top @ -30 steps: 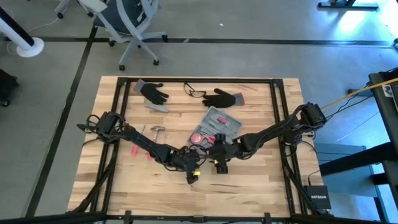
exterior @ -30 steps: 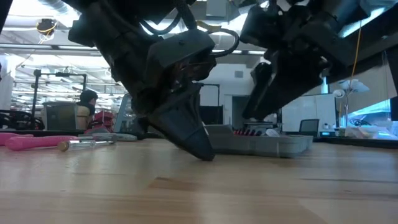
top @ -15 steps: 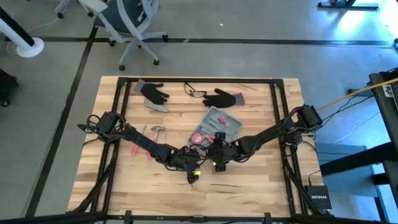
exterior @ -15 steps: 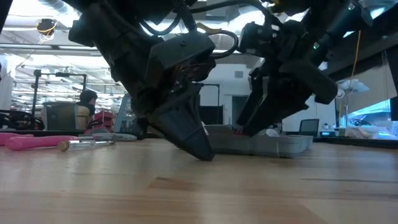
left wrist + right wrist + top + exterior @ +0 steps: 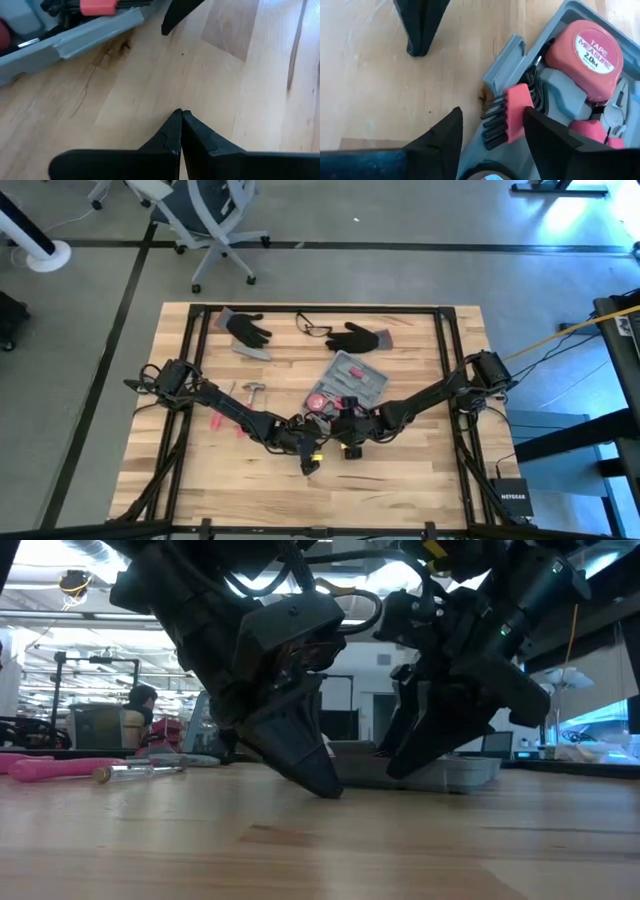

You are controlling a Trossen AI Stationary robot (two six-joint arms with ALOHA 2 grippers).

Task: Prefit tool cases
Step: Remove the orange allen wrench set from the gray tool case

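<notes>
Fitting step in hand, by the look of it: right hand (image 5: 492, 135) down at the near corner of the tool case (image 5: 347, 380), fingers spread moderately wide and straddling a red-capped holder of black hex keys (image 5: 512, 116) at the case rim, not yet clamped on it. Next move, as a guess: close on the red block squarely and seat it down into its moulded slot without dragging the case across the worktop (image 5: 400, 470).

Left hand (image 5: 180, 116) pressed shut and empty, tip resting on bare wood just beside the case, at about seven o'clock from it.

Case lying open slightly past centre of the worktop, toward one o'clock. Grey-blue hard plastic, rounded corners, a small latch tab at the edge. Inside, a round red tape measure (image 5: 585, 54) with a glossy label, snug in its recess. Worktop of pale planked wood, matte, with a dark knot near the case corner. Loose red-handled tools (image 5: 60, 769) lying well apart at nine o'clock; black gloves (image 5: 244, 330) near twelve.
</notes>
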